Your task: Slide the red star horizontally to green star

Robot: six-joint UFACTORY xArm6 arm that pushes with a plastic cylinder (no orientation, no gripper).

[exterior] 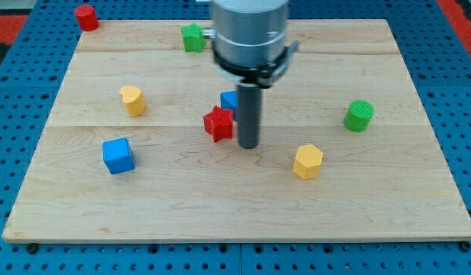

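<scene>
The red star (pixel 218 123) lies near the middle of the wooden board (pixel 235 206). The green star (pixel 193 37) sits near the board's top edge, left of the arm's body. My tip (pixel 248 145) rests on the board just to the right of the red star, close to it or touching it. A blue block (pixel 229 100) is partly hidden behind the rod, just above and right of the red star.
A yellow block (pixel 132 100) is at the left, a blue cube (pixel 118 155) at the lower left, a yellow hexagonal block (pixel 307 161) at the lower right, a green cylinder (pixel 358 115) at the right, and a red cylinder (pixel 86 17) at the top left corner.
</scene>
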